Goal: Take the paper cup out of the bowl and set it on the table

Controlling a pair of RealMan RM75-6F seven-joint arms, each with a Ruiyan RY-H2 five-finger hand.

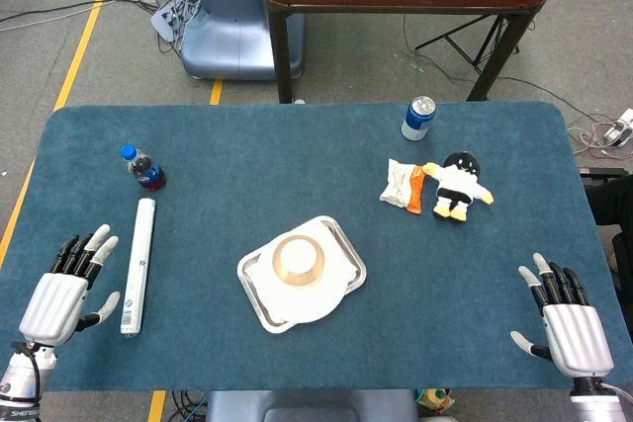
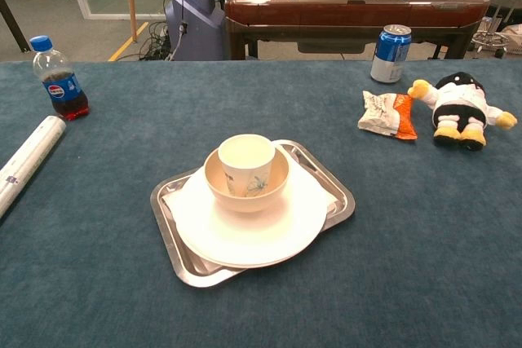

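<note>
Chest view: paper cup (image 2: 246, 162) upright inside bowl (image 2: 216, 185), bowl on plate (image 2: 245, 230) in tray (image 2: 338, 193). Your left robot hand (image 1: 61, 294) and right robot hand (image 1: 566, 318) released, fingers spread, held above desk (image 1: 297, 165), well apart from tray.

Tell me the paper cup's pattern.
White paper cup with a small bluish-green floral print; clearest in chest view.

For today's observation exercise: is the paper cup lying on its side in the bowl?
No, the paper cup stands upright inside the bowl.

Head view steeply downward, chest view low, closer (shared: tray (image 1: 348, 266) (image 2: 342, 201)).
</note>
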